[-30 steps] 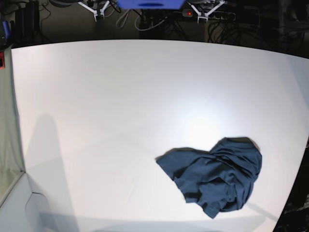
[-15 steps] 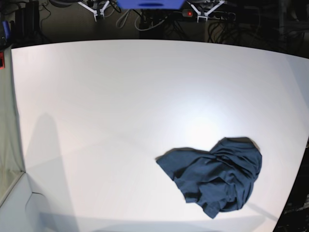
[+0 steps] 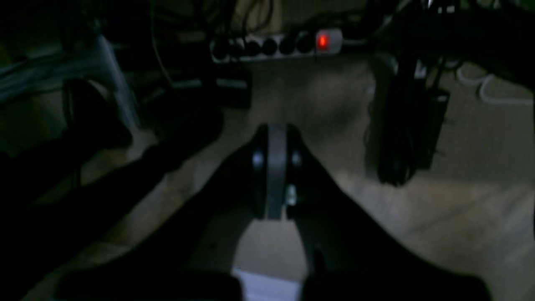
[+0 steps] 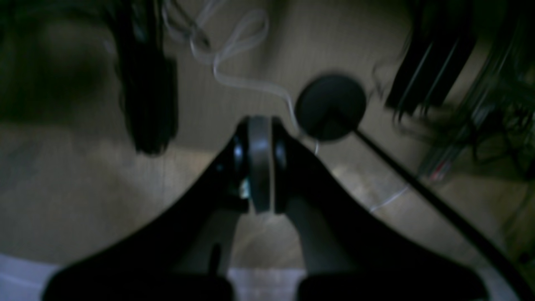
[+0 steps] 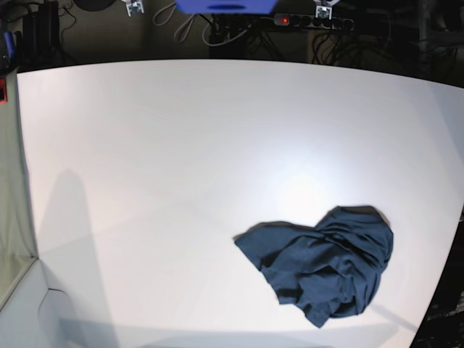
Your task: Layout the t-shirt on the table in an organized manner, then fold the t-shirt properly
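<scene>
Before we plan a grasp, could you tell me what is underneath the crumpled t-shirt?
Only the white table shows around the t-shirt. The bunched folds cover its own lower layers and the surface beneath, so anything there stays unseen.

no readable text, label, brand or number is showing anywhere; the t-shirt (image 5: 319, 267) lying crumpled on the table (image 5: 181, 145) is showing no print, and both wrist views are perhaps too dark and blurred for lettering.

Lit brightly from above, with glare on the table (image 5: 217, 145) beside the t-shirt (image 5: 322, 264) and soft shadows at left; bowed at edges. Shot dim and blurred at both wrists.
</scene>
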`<state>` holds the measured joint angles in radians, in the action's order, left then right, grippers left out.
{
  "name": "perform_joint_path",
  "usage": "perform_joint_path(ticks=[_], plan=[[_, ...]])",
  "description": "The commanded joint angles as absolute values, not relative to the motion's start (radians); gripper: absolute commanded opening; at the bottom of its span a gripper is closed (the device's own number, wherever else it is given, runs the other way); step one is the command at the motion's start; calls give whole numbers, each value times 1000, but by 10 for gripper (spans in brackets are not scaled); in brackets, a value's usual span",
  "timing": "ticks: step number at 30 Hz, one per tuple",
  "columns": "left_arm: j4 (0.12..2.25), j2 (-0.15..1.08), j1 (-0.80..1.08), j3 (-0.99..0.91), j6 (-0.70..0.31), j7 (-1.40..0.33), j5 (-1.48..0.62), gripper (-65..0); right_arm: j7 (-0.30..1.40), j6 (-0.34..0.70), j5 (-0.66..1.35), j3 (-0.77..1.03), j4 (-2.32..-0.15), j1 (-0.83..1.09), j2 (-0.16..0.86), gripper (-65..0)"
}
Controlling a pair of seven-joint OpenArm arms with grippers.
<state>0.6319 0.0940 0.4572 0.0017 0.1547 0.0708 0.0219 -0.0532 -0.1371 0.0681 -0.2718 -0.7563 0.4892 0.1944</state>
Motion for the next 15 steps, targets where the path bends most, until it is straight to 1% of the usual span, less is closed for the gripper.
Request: perform_joint_path(ticks=[1, 7, 12, 15], plan=[[690, 99, 498, 2, 168, 77, 22, -648, -62, -148, 71, -269, -799, 522, 214, -650], [1078, 125, 702, 1, 170, 71, 21, -648, -54, -150, 71, -268, -1093, 674, 274, -650], [1388, 127, 835, -1, 174, 70, 21, -648, -48, -153, 71, -266, -1353, 792, 323, -650], [1532, 151, 892, -1, 174, 70, 21, -648, 1, -153, 71, -257, -1537, 855, 355, -650]])
